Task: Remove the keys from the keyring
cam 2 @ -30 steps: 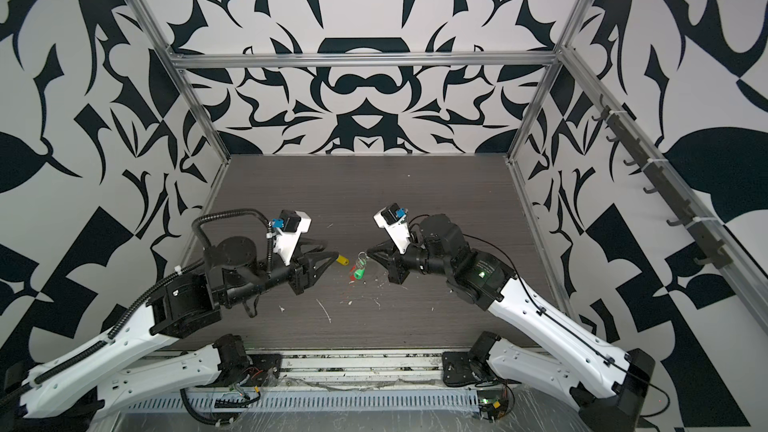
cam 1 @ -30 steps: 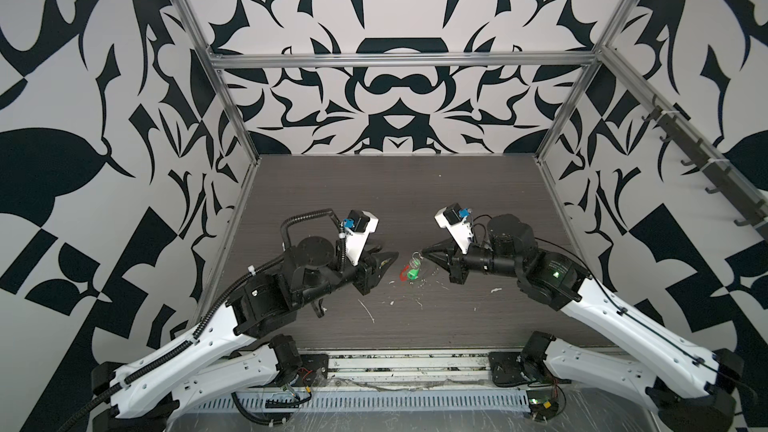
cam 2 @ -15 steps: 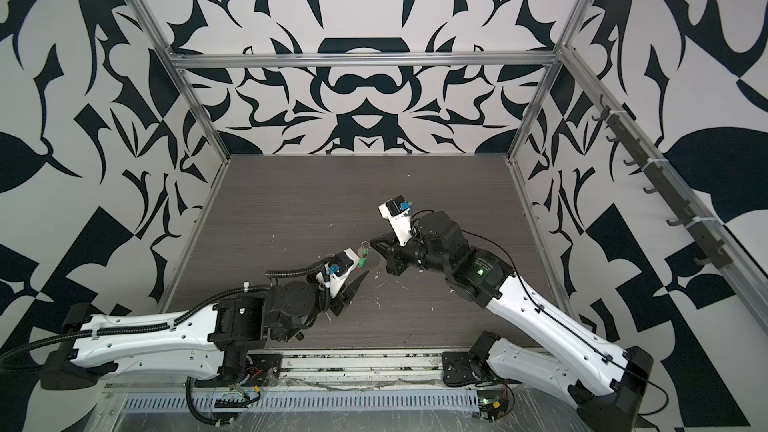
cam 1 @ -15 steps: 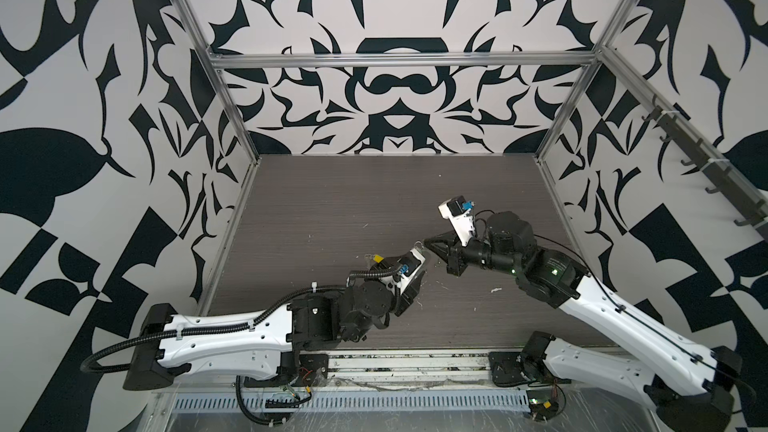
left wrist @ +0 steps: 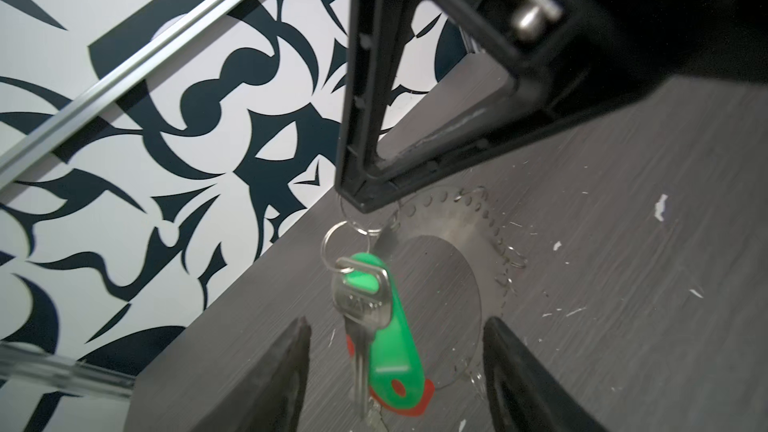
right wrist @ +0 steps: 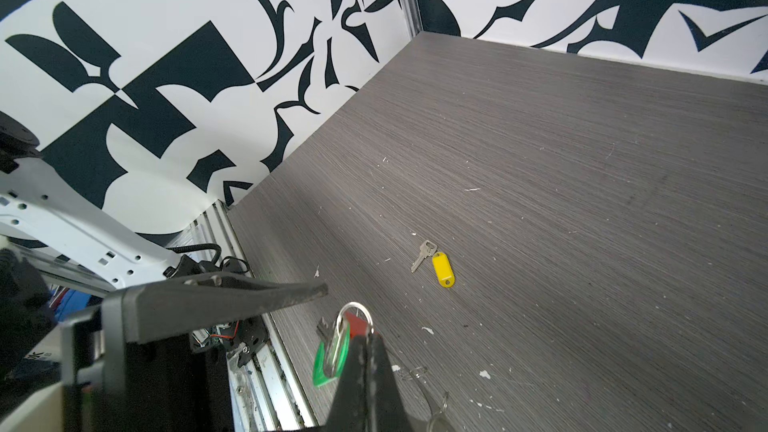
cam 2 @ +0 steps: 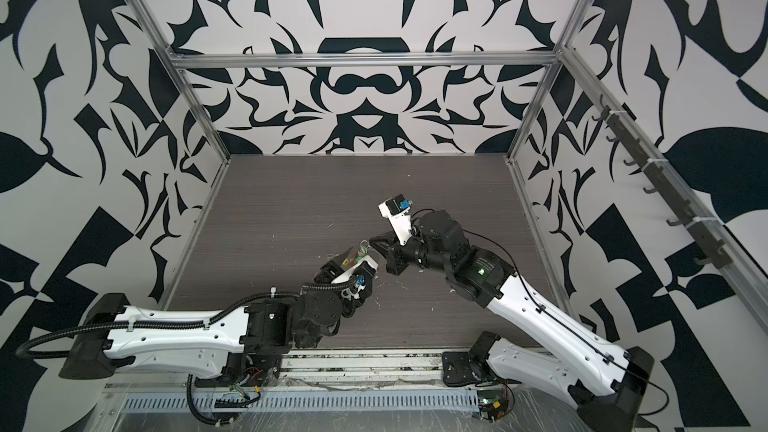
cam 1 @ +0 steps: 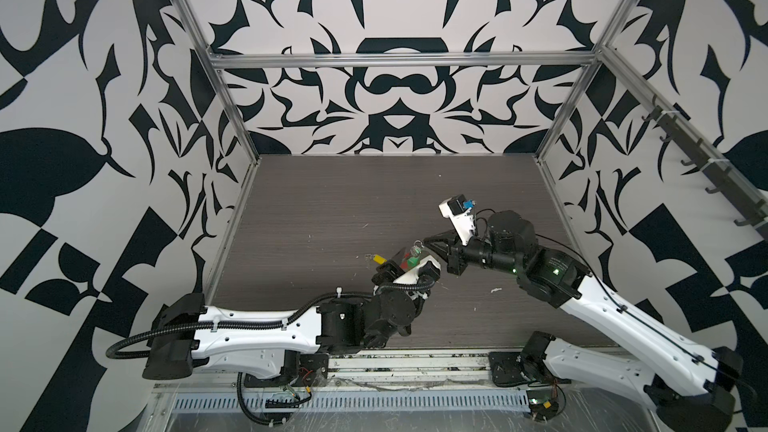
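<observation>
I have the right gripper [left wrist: 365, 201] clenched on the keyring [right wrist: 356, 323]. It pinches the thin silver wire right at its fingertips, and the red sleeve [left wrist: 409, 407] shows just beyond them. The green-tagged key [left wrist: 361, 305] hangs from that wire by small linked rings and dangles straight into the gap of the left gripper [left wrist: 398, 322]. Those jaws stand released. In the left wrist view one black finger [left wrist: 291, 367] sits on each side of the key and its tag, near them but touching neither. In both top views the two grippers face each other tip to tip, with the green and red showing between them.

The yellow-tagged key [right wrist: 442, 268] lies flat on the table [right wrist: 540, 160] by itself, off the wire and well apart from the right jaws. In a top view its yellow tag [cam 1: 378, 259] shows just beside the left gripper.
</observation>
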You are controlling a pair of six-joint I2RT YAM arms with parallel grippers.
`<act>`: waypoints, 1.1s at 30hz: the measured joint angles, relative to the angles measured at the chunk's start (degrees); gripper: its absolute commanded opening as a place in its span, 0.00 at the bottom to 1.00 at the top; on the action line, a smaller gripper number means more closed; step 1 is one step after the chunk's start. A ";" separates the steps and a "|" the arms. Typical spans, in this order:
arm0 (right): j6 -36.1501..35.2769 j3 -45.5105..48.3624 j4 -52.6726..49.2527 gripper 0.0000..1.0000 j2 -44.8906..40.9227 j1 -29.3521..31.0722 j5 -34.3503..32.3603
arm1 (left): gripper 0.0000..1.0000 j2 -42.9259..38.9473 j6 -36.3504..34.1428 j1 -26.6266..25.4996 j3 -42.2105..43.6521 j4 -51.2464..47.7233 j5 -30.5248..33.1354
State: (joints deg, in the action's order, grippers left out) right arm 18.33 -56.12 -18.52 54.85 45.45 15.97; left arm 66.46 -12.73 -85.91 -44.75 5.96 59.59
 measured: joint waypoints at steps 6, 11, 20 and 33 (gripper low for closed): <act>-0.02 -0.07 -0.04 0.00 -0.02 0.00 0.33 | 0.66 1.03 -3.96 0.02 0.00 2.86 5.27; -0.02 -0.07 -0.04 0.00 -0.04 0.00 0.39 | 0.65 0.59 -5.88 0.46 0.07 4.72 7.82; -0.02 -0.07 -0.07 0.00 -0.04 0.00 0.72 | 0.65 -4.39 -5.84 4.48 0.11 5.44 9.01; -3.17 -0.28 -0.59 0.00 -0.31 -0.02 5.16 | 0.70 -16.94 9.66 14.29 -0.52 -9.90 -11.65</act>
State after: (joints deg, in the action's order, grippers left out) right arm 15.16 -56.40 -19.11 54.54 45.43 21.12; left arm 49.52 -3.07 -71.61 -45.28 -3.95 47.94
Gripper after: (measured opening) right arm 0.042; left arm 0.681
